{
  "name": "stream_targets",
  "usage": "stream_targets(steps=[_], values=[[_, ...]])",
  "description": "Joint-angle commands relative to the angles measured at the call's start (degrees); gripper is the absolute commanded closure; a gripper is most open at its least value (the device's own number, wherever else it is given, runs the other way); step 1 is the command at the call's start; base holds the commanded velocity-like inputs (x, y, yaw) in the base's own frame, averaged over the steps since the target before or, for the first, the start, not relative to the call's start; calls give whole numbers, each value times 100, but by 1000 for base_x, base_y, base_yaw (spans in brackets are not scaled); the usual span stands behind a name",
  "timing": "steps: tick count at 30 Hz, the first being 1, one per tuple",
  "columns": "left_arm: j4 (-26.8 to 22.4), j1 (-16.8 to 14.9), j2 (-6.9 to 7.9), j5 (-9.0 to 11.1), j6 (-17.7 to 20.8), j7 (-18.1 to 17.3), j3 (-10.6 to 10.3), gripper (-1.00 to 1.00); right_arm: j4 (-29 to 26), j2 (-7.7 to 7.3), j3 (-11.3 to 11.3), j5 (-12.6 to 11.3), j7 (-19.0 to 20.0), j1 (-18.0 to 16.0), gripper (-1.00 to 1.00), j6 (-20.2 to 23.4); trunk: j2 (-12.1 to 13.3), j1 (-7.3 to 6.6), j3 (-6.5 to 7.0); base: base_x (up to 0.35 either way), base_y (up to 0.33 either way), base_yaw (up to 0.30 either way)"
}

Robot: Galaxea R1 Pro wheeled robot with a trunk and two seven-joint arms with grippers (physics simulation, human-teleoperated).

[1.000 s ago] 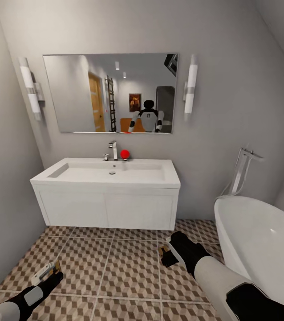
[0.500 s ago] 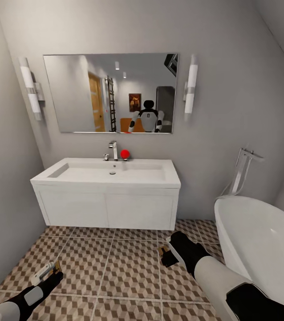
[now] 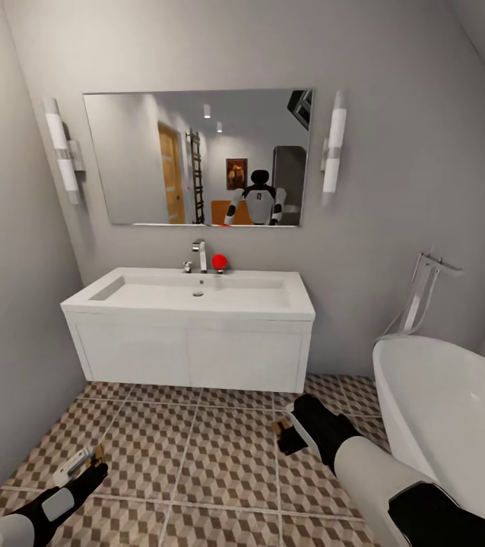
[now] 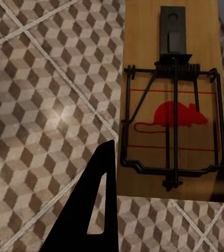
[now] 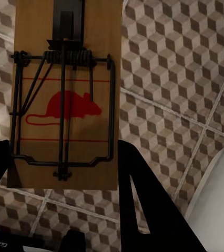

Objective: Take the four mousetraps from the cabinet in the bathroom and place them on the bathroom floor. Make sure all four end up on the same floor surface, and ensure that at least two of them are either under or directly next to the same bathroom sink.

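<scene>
Head view has slid a little since half a second ago: the bathroom sink (image 3: 197,292), the mirror (image 3: 197,156) and the bathtub (image 3: 455,410) all sit slightly further toward the view's right edge, together, so I judge that the camera or base has moved and not the fixtures. Both arms hold the same pose against the frame as before. The left gripper (image 3: 83,462) hangs low over the bathroom floor (image 3: 197,456), out in front of the sink and toward its left end, and it is clamped on a mousetrap (image 4: 170,100) whose wooden board and wire bar lie between its dark fingers (image 4: 93,199). The right gripper (image 3: 288,433) hovers over the tiles nearer the sink's right end, between sink and bathtub, closed on a second mousetrap (image 5: 64,100) seen flat between its own fingers (image 5: 138,194). Neither trap touches the tiles yet. The cabinet appears, orange-brown, as a reflection in the mirror (image 3: 227,213). With the sink this near, I judge the approach almost done; setting both traps down right beside the vanity would meet the same-sink condition.
</scene>
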Motion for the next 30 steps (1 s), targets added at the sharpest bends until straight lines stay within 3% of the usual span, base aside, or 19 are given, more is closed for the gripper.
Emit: stream_targets(steps=[1,9,24,30], values=[[7,-5,1,14,-5,-18,4,100,-6,-7,24,-14,6,-4,100,29,-4,0,-7,0,0,16],[7,-4,0,7,-5,-6,4,100,-6,-28,27,-11,2,-4,100,27,-4,0,-7,46,0,4],[7,0,7,4,-5,-16,4,100,-6,-29,25,-10,1,-4,100,27,-4,0,-7,288,0,0],[0,-3,9,6,13,-18,1,100,-6,-35,24,-10,-4,-4,100,27,-4,0,-7,114,0,0]])
